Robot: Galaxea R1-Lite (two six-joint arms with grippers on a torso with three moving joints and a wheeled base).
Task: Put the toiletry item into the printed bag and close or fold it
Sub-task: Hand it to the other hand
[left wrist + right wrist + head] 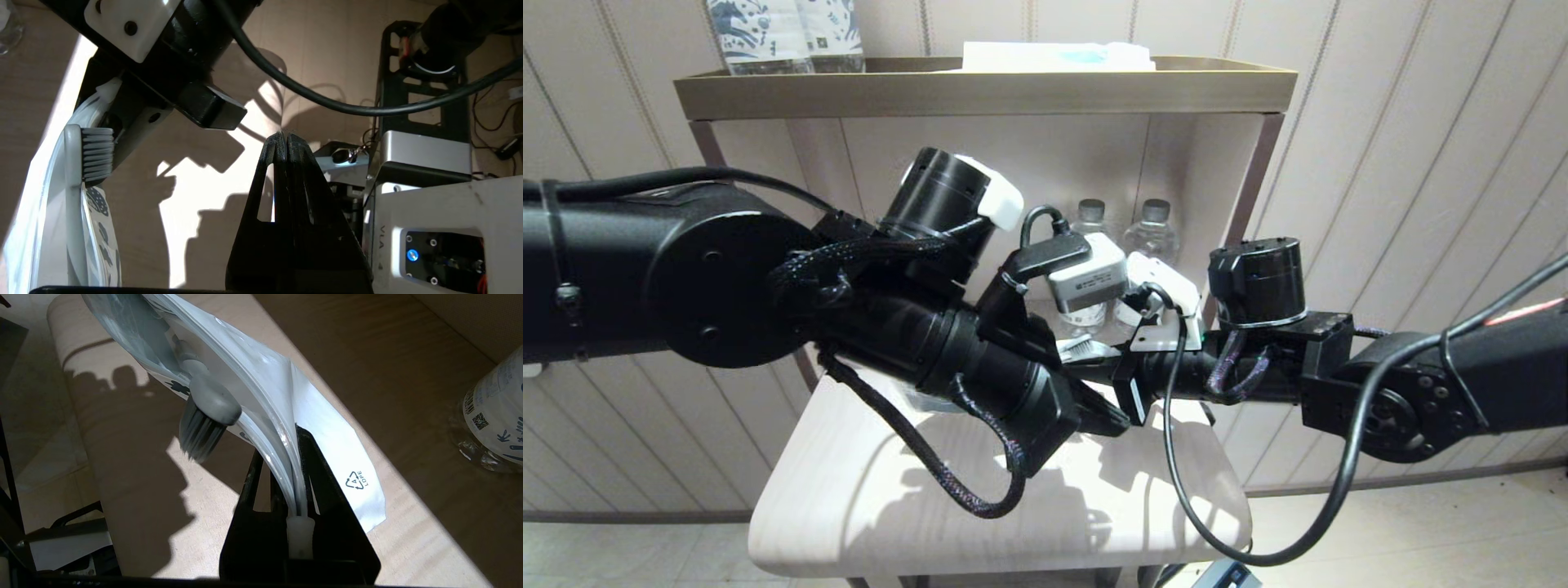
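Right wrist view shows the right gripper (300,457) clamped on the bag (327,428) mouth, toothbrush (208,412) head poking out beside it, while the left gripper (287,141) hangs pinched empty just beside.

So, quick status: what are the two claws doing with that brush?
Right gripper shut on printed bag. Toothbrush head pokes out of the bag. Left gripper shut, empty, beside it.

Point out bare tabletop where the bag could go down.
The pale wooden tabletop lies bare along its front edge, under the left arm. Farther back it is crowded: the shut left gripper, the right gripper clamping the white printed bag, and the clear water bottles.
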